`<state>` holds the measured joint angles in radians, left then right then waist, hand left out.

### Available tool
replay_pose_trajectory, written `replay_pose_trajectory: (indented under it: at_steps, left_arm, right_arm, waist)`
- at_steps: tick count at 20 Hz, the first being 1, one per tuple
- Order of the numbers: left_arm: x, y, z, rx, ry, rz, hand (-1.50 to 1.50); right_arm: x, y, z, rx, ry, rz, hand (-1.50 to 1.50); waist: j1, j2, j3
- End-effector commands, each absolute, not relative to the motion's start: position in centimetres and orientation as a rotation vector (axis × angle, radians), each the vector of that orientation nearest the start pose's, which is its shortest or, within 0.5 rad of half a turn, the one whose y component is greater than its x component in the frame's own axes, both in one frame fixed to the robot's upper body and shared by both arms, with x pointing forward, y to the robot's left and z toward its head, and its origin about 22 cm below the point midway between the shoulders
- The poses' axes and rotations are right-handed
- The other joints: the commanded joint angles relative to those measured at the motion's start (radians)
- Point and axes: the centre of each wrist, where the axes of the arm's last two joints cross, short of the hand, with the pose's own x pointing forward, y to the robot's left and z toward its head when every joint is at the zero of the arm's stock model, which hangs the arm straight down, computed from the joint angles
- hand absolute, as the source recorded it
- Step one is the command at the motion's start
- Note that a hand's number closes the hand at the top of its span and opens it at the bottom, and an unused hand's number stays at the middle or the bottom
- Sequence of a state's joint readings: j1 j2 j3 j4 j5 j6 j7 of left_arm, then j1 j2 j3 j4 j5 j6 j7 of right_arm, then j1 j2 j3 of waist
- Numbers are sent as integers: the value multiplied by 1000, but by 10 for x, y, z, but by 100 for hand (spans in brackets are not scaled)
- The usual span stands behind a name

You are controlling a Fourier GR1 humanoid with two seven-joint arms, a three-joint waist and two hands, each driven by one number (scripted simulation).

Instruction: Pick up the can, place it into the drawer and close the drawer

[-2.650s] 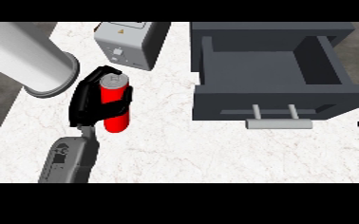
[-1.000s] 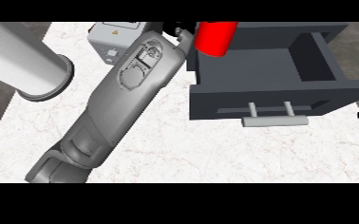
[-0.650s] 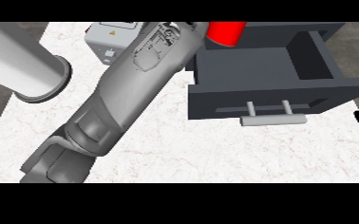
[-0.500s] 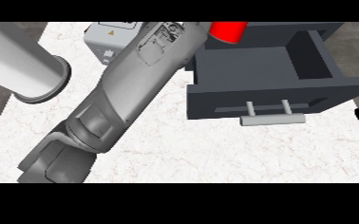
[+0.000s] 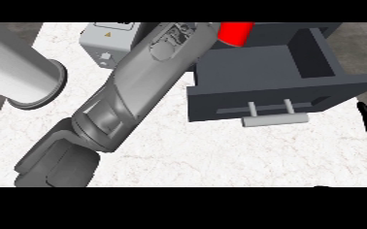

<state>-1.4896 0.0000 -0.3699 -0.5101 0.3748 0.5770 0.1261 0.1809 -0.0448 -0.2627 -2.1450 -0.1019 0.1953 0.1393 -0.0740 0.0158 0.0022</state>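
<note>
Head view at the kitchen counter (image 5: pixel 215 160): the robot's left forearm (image 5: pixel 136 82) stretches diagonally up toward the open dark grey drawer (image 5: pixel 265 73), whose visible interior shows nothing lying in it (handle (image 5: pixel 275 119) facing the robot). Red can (image 5: pixel 235 32) sits at the drawer's far-left corner, cropped at the top; its long axis and the fingers' state cannot be told.

Grey box (image 5: pixel 108 41): triangular warning sign on label; its text unreadable.
</note>
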Motion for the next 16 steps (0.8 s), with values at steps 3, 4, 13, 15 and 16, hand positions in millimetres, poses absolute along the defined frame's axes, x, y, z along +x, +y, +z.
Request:
replay_pose_trajectory:
  at_steps: [3,4,13,15,16]
  left_arm:
    - [428,-20,223,165,-1768,-272,150]
    - [422,-23,214,158,-1772,-263,150]
    - [430,-10,185,237,-1768,-285,150]
    - [430,-10,181,234,-1769,-315,150]
    - [429,-11,182,270,-1790,-295,150]
  right_arm:
    - [174,-298,97,-173,-1849,2,-150]
    - [174,-288,111,-163,-1862,-2,-150]
    - [181,-295,105,-141,-1852,22,-150]
    - [180,-295,100,-145,-1863,16,-150]
    - [183,-299,103,-154,-1874,18,-150]
  waist:
    - [-14,7,1]
    - [-12,2,0]
    - [-39,13,1]
    - [-39,12,1]
    - [-40,12,1]
